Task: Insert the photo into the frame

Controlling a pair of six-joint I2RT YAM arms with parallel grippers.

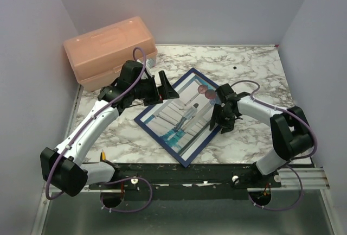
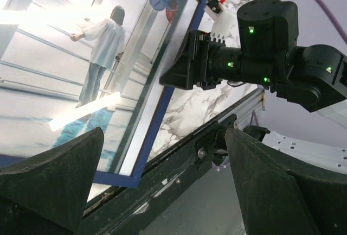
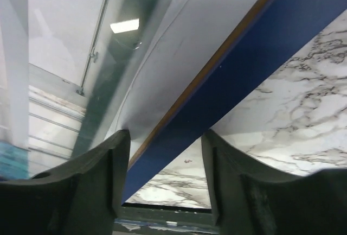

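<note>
Photo (image 1: pixel 187 116) lies within the navy frame (image 3: pixel 230 77) at centre, on a marble table (image 1: pixel 260 67). My right gripper (image 1: pixel 221 116) straddles the frame's right edge, fingers apart, not clamped. My left gripper (image 1: pixel 165 89), at upper left, gapes open. I should press gently, keeping the photo square.

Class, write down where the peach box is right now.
Top view: the peach box sits at the far left corner of the table, just behind the left gripper and clear of the frame.

No readable text or labels appear anywhere.
</note>
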